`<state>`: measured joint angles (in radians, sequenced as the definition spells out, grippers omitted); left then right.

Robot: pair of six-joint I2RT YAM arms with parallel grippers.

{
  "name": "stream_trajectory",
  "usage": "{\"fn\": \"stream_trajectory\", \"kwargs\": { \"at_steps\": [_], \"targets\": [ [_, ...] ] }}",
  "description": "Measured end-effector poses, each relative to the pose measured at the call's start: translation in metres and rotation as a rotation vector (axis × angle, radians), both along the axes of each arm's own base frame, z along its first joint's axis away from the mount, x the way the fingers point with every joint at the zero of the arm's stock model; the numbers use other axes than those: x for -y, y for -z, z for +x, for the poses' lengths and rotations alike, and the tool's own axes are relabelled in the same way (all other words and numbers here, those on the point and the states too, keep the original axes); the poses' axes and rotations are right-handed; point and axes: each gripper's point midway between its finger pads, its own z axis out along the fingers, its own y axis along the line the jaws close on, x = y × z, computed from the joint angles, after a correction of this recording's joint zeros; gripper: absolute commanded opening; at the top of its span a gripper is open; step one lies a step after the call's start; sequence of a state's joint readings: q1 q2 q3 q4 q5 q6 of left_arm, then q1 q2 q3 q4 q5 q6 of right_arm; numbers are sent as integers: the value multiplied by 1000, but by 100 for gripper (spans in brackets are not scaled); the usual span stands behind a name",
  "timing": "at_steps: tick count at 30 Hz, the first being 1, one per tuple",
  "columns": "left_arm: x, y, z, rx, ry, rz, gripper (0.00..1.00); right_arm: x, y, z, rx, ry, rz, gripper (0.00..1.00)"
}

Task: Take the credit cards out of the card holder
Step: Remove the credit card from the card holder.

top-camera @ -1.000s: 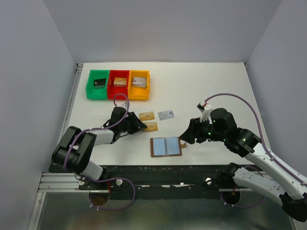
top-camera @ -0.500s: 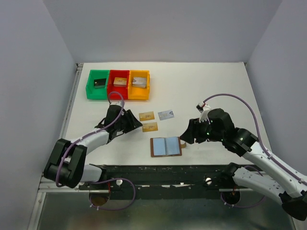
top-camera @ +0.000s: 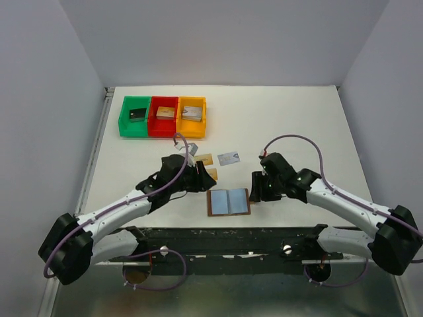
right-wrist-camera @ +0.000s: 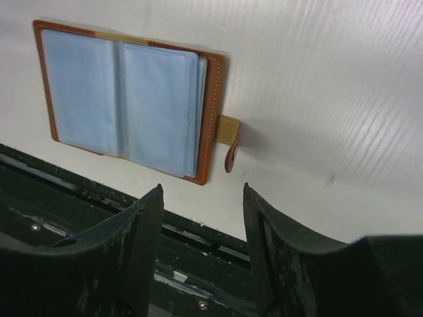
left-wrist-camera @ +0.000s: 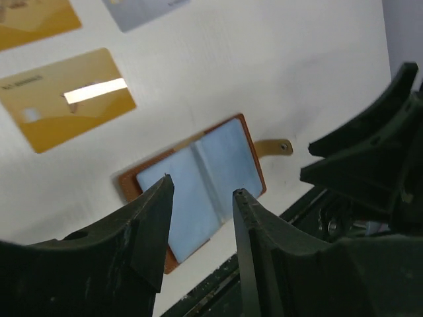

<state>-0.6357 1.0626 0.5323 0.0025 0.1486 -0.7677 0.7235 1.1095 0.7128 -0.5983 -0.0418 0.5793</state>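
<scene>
Brown card holder point(top-camera: 229, 201) lies open at the table's point(top-camera: 297, 119) near edge; gold cards point(left-wrist-camera: 66, 99) and a silvery card point(top-camera: 229, 158) just beyond, bins point(top-camera: 163, 133) farther back. Left gripper point(left-wrist-camera: 201, 198) and right gripper point(right-wrist-camera: 201, 191) flank it; jaws parted, empty.

I count two gold cards point(left-wrist-camera: 66, 99) at the upper left of my left wrist view and one silvery card point(top-camera: 229, 158) just above the middle of the top view, three loose in all. There is one card holder point(top-camera: 229, 201), low in the middle of the top view. At its upper left are three bins: one green bin point(top-camera: 123, 122), one red bin point(top-camera: 163, 131) and one orange bin point(top-camera: 192, 133). Each holds one block point(top-camera: 137, 115), so three blocks.
</scene>
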Motion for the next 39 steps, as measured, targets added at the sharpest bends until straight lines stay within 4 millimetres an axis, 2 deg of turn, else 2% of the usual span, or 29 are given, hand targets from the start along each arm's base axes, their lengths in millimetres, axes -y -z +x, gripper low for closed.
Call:
{"fn": "stream_trajectory", "kwargs": {
  "at_steps": [2,5,9,16,22,26,29,33,39],
  "targets": [
    [22,3,-21,-4,86,0,52,1,11,-2,-38,8,-28,58],
    [42,8,-42,-14,163,6,51,3,23,-2,-76,24,-59,56],
    [55,14,-57,-15,213,20,51,5,39,0,-107,48,-103,51],
    [60,18,-61,-16,226,32,50,7,59,5,-141,84,-147,43],
    [59,18,-60,-11,220,34,50,7,67,9,-154,97,-161,28],
    [59,18,-60,-11,220,34,51,5,68,13,-144,104,-155,10],
    [59,20,-60,-15,220,38,53,5,67,16,-124,108,-148,0],
    [59,23,-59,-20,217,46,56,6,55,15,-70,100,-104,0],
    [60,23,-58,-27,209,37,60,-10,12,11,47,13,78,0]
  ]
}}
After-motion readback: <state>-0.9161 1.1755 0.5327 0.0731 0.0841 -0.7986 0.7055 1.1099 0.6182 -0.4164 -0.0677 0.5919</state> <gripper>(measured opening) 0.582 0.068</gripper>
